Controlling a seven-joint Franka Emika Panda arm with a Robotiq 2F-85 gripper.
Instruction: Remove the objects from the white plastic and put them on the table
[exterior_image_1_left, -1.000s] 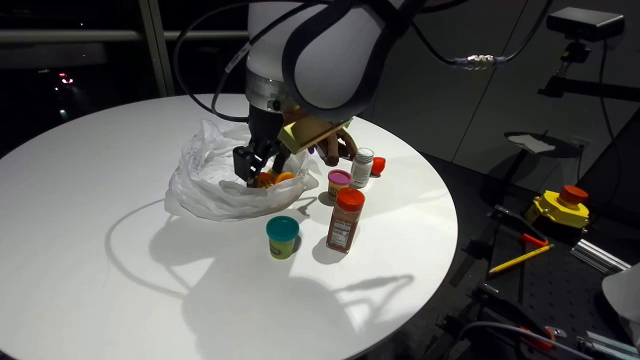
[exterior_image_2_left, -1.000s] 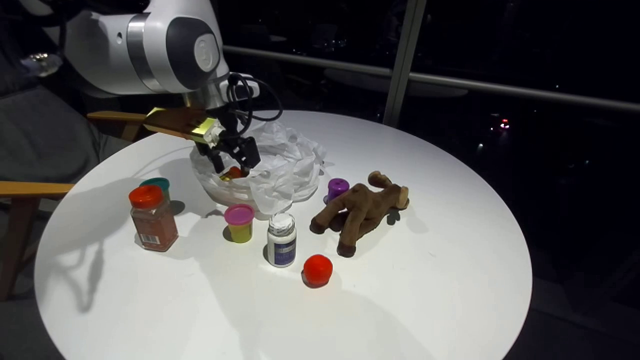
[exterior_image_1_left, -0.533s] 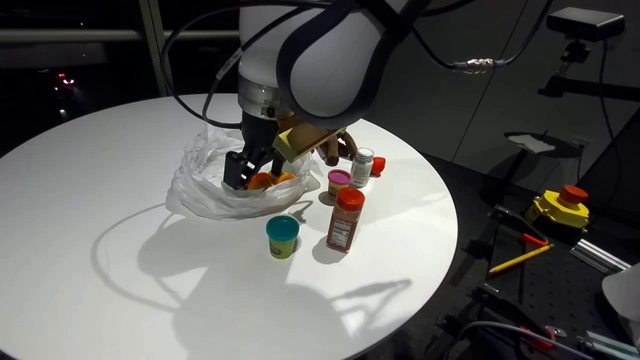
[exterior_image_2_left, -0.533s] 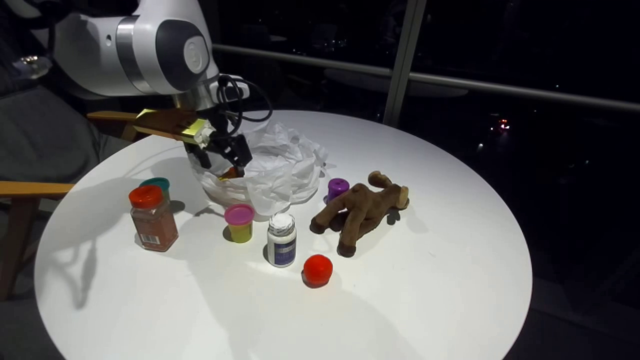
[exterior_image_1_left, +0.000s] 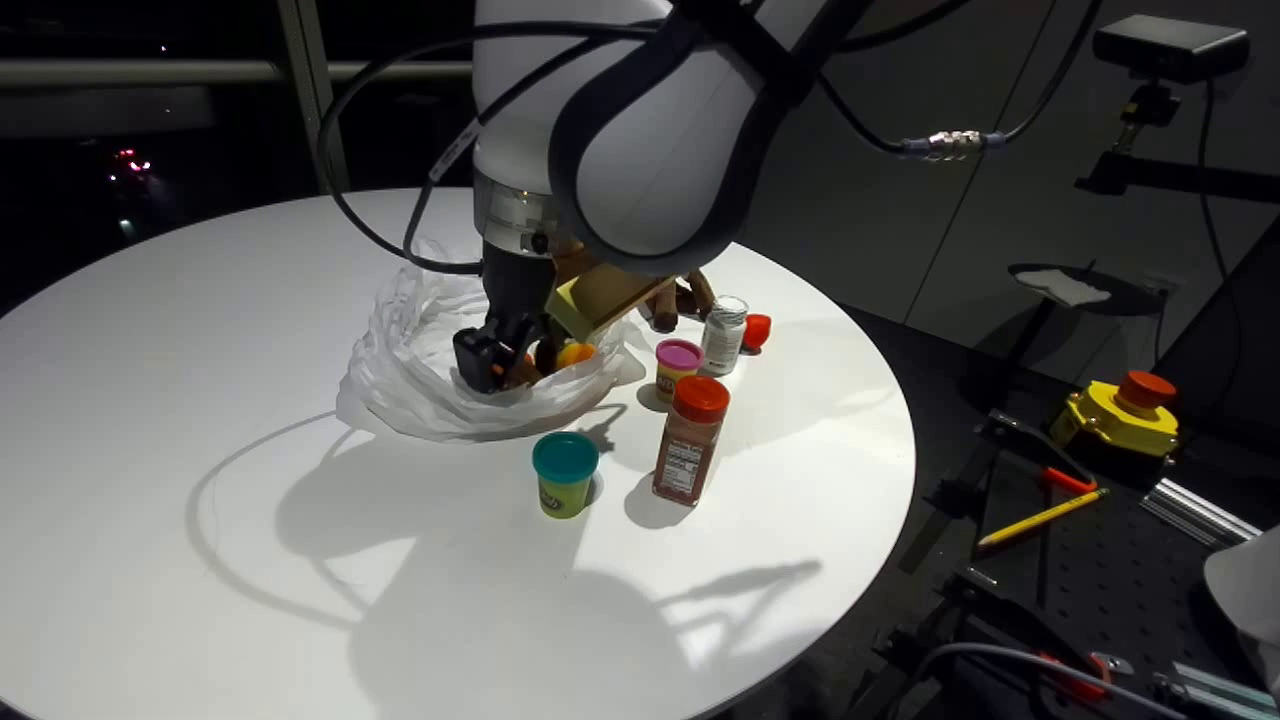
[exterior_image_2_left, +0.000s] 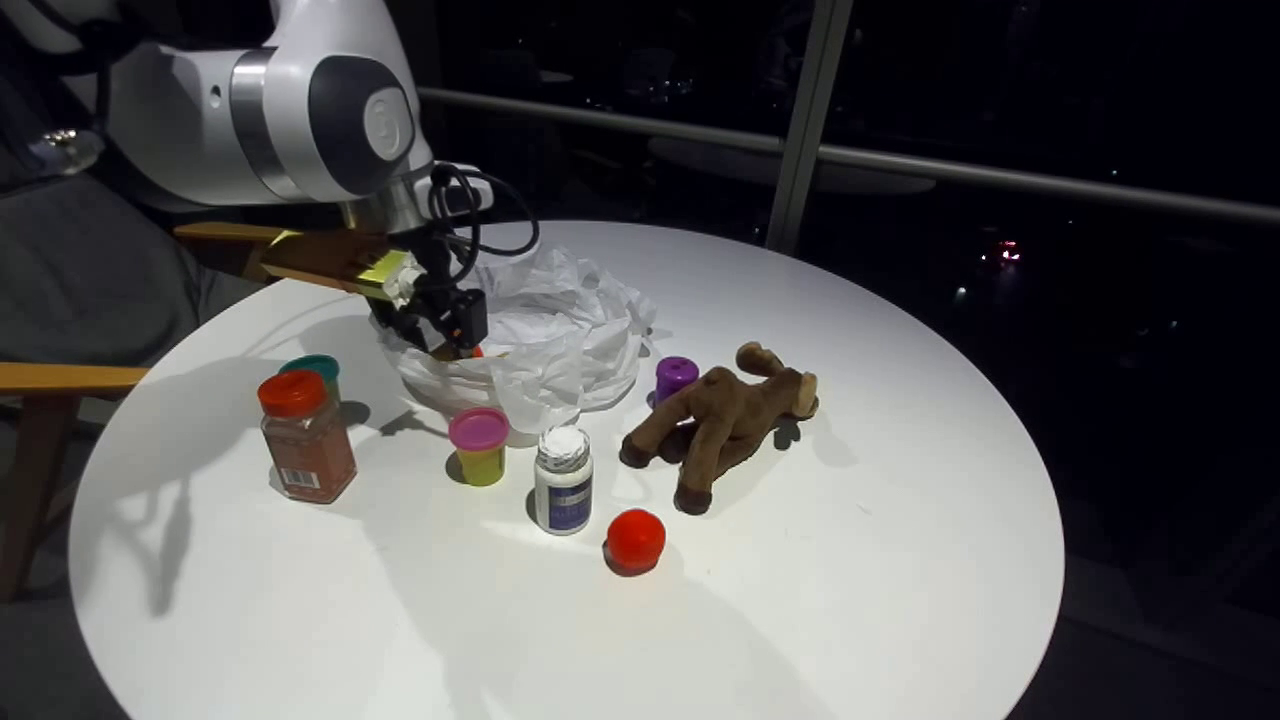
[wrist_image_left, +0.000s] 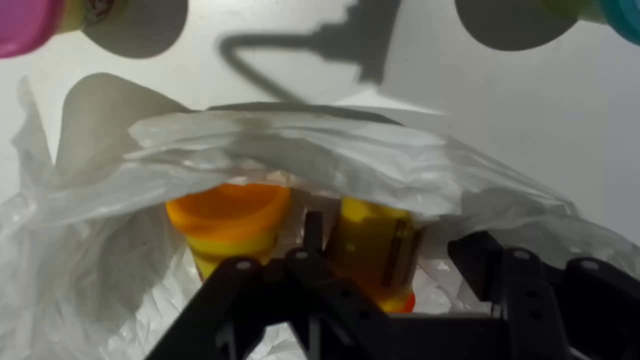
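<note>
Lying between parted fingers (wrist_image_left: 480, 270), yellow tub (wrist_image_left: 370, 242), within white plastic (wrist_image_left: 415, 165)

Premises are presenting as a lab: a camera (exterior_image_1_left: 1170, 48) is sitting on a bracket (exterior_image_1_left: 1150, 105), a red-buttoned yellow box (exterior_image_1_left: 1118, 420) is resting near a perforated plate (exterior_image_1_left: 1130, 580), a robot arm (exterior_image_1_left: 650, 160) is overhanging the table (exterior_image_1_left: 220, 330).

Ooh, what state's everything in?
Gripper: open
Bag: open, crumpled
Yellow tub: in bag
Orange-lidded tub: in bag
Pink-lidded tub: upright, closed
Teal-lidded tub: upright, closed
Red-capped jar: upright, closed
White bottle: upright
Plush animal: lying
Purple piece: partly hidden
Red piece: tilt unclear
</note>
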